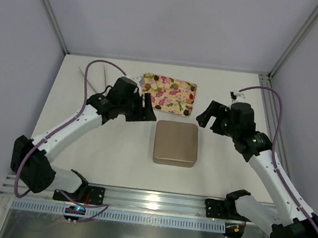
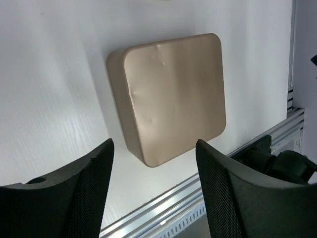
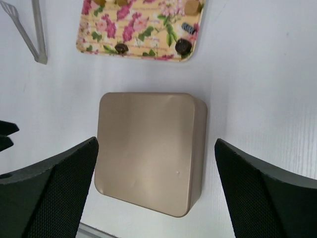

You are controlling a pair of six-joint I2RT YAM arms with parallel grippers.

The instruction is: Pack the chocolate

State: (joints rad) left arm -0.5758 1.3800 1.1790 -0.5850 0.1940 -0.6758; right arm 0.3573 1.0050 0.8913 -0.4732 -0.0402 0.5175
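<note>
the chocolate (image 3: 183, 46) sits on the flowery tray (image 3: 143, 29) at the top of the right wrist picture, as small dark and tan bits. the gold box (image 1: 176, 143) is in the middle of the table (image 1: 118, 166), just below the tray, and its lid looks shut. the left gripper (image 2: 153, 148) has its fingers apart and holds nothing. the right gripper (image 3: 156, 144) is spread wide and empty too. one hangs on each side of the box.

the box likely has to be opened first. its top is smooth, so fingers could slip. the box could also slide into the tray and knock bits off. the two arms could bump, since both are near the same thing. a hard squeeze could squash a small bit.
</note>
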